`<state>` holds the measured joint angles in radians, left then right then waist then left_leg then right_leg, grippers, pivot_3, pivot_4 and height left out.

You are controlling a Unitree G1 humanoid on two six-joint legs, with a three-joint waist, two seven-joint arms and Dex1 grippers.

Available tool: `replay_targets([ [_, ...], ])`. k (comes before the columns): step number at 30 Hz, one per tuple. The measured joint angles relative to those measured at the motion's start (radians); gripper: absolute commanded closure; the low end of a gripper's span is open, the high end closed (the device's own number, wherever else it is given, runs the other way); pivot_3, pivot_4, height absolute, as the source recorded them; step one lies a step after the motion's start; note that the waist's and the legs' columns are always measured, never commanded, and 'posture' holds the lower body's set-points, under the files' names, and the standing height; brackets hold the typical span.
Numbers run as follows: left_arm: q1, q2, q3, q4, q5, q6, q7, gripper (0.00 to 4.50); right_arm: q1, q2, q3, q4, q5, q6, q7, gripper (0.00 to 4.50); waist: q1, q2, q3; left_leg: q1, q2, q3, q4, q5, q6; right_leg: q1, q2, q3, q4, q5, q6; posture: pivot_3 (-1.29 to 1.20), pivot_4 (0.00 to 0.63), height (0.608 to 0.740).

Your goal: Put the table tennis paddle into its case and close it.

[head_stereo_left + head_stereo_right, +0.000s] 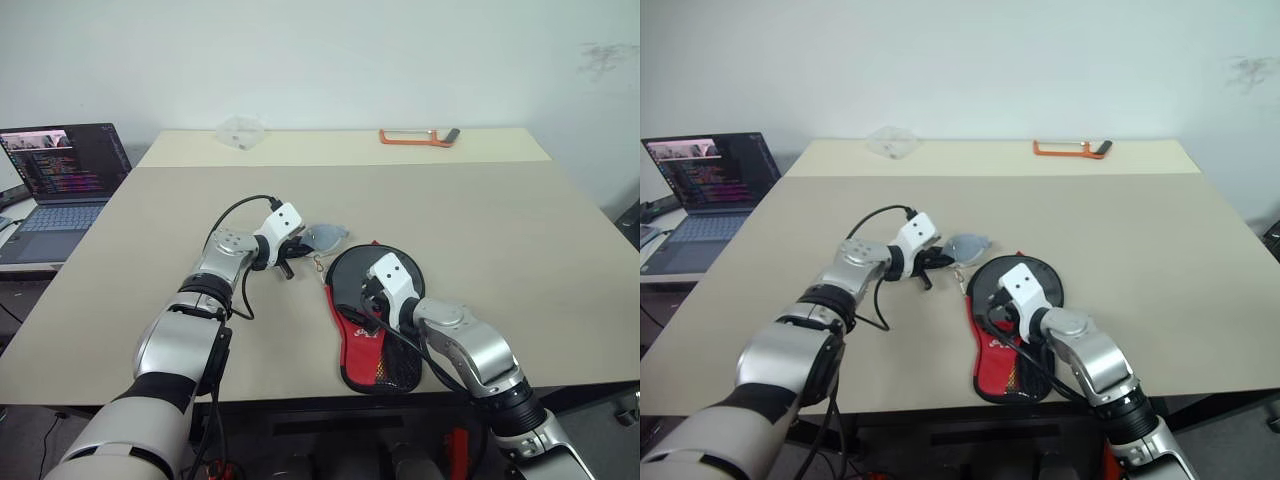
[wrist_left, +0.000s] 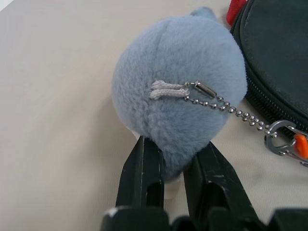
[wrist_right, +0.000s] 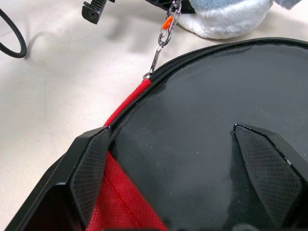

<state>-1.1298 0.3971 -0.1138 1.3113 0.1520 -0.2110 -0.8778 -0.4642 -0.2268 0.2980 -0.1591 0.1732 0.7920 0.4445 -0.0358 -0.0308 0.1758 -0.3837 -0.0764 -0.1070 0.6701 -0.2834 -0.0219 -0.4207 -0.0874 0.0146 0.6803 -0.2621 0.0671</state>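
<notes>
Case, black fabric with red lower part, laid flat on the beige desk toward the near edge at about 6 o'clock from the desk's middle; round black end directed away from the robot, red mesh end toward the near edge; zip seen along the black rim in the right wrist view, its pull joined by a small metal clip with an orange part and a ball chain to a blue-grey plush charm. Charm lain on the desk just beside the case, at about 10 o'clock from it; left claw clamped on the charm's lower part, both black fingers pressed into the fur. Right claw spread wide over the black face of the case, fingers apart and resting on or just above it; contact cannot be told. Paddle itself not distinguishable from the case's black surface. Open laptop noted at 9 o'clock beside the desk; orange-framed tool and clear crumpled plastic item at the far edge, around 12 o'clock.
</notes>
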Motion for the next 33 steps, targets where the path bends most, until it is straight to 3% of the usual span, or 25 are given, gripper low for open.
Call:
replay_targets([
  [8, 0.011, 0.018, 0.006, -0.001, 0.000, -0.017, -0.027, 4.21, -0.048, 0.027, -0.009, 0.090, -0.039, -0.034, -0.038, 0.00, -0.008, 0.000, 0.000, 0.000, 0.000, 0.000, 0.000, 0.000, 0.000, 0.000, 0.000, 0.000, 0.000, 0.000, 0.000, 0.00, 0.150, 0.740],
  [14, 0.010, 0.053, -0.024, -0.001, 0.051, -0.053, -0.021, 4.21, -0.019, -0.045, 0.009, 0.070, -0.045, -0.038, 0.028, 0.00, -0.010, -0.004, -0.005, 0.001, 0.000, 0.000, 0.000, -0.001, 0.002, 0.001, 0.000, 0.000, 0.000, 0.000, 0.000, 0.00, 0.150, 0.740],
  [22, -0.059, 0.019, -0.110, 0.036, 0.186, -0.013, 0.164, 4.21, 0.007, -0.046, 0.031, 0.044, -0.040, -0.008, 0.073, 0.00, -0.011, -0.008, -0.009, 0.011, 0.000, -0.002, 0.000, -0.002, 0.004, 0.012, 0.001, -0.002, -0.001, 0.000, 0.001, 0.00, 0.150, 0.740],
  [29, -0.121, -0.074, -0.178, 0.070, 0.291, 0.023, 0.329, 4.21, 0.014, -0.021, 0.036, 0.053, -0.046, 0.000, 0.077, 0.00, -0.009, -0.012, -0.013, 0.018, 0.000, -0.001, -0.003, -0.002, 0.004, 0.018, 0.001, -0.001, -0.001, 0.000, 0.001, 0.00, 0.150, 0.740],
  [33, -0.161, -0.123, -0.280, 0.084, 0.409, 0.018, 0.429, 4.21, 0.020, -0.012, 0.039, 0.067, -0.072, -0.016, 0.076, 0.00, -0.010, -0.014, -0.018, 0.020, 0.001, -0.001, -0.004, -0.002, 0.004, 0.019, 0.001, -0.001, -0.001, -0.001, 0.001, 0.00, 0.150, 0.740],
])
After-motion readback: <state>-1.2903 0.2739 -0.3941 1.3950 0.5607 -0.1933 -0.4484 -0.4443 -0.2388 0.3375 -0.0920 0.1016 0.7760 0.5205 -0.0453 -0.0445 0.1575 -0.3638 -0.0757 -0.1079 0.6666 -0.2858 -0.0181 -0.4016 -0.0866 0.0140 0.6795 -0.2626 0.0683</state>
